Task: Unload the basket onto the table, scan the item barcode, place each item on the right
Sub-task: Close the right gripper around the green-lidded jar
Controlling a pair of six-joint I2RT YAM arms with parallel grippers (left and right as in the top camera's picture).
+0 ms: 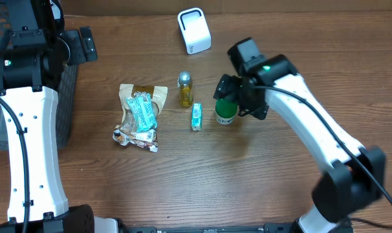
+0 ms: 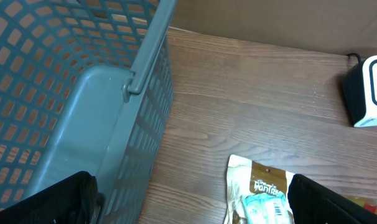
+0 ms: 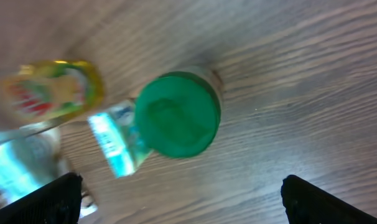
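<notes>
Right claw [image 1: 240, 98] hovering, spread wide, directly above green-capped jar [image 1: 225, 111]. Jar standing upright on table [image 1: 280, 194], long axis running vertical. Left claw [image 1: 79, 45], also spread, hanging well apart beside basket [image 2: 64, 93]. Right arm sitting nearer.

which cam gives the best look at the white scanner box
The overhead view: the white scanner box shows whole, with nothing covering it. The left wrist view catches only part of the box, cut off by the frame's right edge. The right wrist view misses it entirely.
</notes>
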